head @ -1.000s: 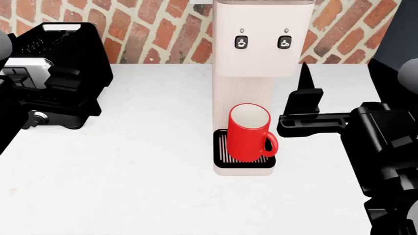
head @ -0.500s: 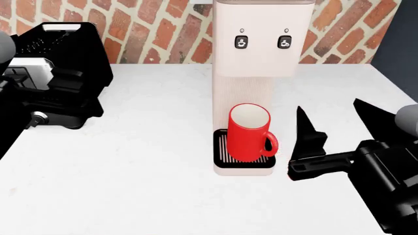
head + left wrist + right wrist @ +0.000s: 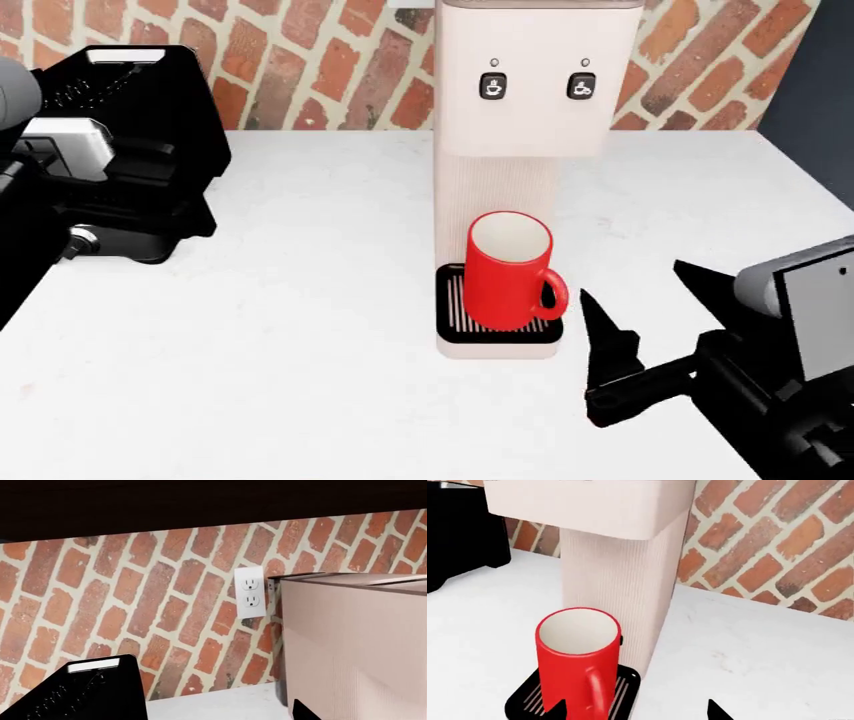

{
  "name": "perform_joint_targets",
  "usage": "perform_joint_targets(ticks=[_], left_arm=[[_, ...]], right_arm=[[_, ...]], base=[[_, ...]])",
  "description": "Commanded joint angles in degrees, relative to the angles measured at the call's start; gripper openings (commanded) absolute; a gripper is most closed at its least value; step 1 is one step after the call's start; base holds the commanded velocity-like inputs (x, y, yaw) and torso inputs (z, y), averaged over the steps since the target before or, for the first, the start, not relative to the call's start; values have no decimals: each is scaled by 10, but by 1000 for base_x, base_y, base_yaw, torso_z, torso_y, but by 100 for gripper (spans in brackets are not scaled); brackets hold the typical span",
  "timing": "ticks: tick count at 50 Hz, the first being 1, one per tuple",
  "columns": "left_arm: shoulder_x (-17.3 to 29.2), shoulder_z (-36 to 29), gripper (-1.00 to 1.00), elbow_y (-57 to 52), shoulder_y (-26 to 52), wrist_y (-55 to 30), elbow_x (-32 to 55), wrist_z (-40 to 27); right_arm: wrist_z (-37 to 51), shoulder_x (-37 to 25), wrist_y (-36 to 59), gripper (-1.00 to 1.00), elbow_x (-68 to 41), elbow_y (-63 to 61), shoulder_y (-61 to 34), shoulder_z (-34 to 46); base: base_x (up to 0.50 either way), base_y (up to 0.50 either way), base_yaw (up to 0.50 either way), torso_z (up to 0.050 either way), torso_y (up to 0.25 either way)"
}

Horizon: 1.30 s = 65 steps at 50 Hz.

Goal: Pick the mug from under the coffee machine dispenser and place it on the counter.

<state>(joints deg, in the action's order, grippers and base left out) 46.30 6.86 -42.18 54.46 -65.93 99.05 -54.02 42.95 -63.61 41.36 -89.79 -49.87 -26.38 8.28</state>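
The red mug (image 3: 507,270) stands upright on the black drip tray (image 3: 455,300) under the cream coffee machine dispenser (image 3: 534,90), its handle turned to the front right. My right gripper (image 3: 647,305) is open, low over the white counter (image 3: 267,340), just front-right of the handle and not touching it. In the right wrist view the mug (image 3: 577,655) fills the near left. Its handle lies between the lines of the two fingertips of the right gripper (image 3: 636,713). My left gripper (image 3: 213,716) hovers by the toaster, far from the mug. The right gripper's two fingertips show wide apart.
A black-and-silver toaster (image 3: 134,110) stands at the back left, close to my left arm. A red brick wall (image 3: 320,60) with a white outlet (image 3: 250,592) backs the counter. The counter's right edge (image 3: 817,185) runs close to my right arm.
My right gripper has dropped from beside the machine's right side toward the counter's front, now lower and facing the mug's handle. The mug and left arm have not moved.
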Motion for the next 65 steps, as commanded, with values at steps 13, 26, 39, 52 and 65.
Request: perform_joint_targets(ticks=[13,26,39,52,65], left_arm=[[1,-5,100,0,-4,5,-12,6],[-1,-10,100,2,-3,7,-19,10],[0,-14,100,1,-2,9,-22,11],[2,-14,100,0,-6,12,-29,16],[2,-14,100,-1,-15,15,-40,24]], right_arm=[[-149,26,-16,100,116,52,79,14],[-209,61,-27,100,192,89,76,44],[-245,98,-35,100,229,119,52,71],[-267,112,-44,100,252,130,61,87],[-279,128,-39,100,257,140,31,99]], base=[[0,0,0,0,0],[0,0,0,0,0],[0,0,0,0,0],[0,0,0,0,0],[0,0,0,0,0]])
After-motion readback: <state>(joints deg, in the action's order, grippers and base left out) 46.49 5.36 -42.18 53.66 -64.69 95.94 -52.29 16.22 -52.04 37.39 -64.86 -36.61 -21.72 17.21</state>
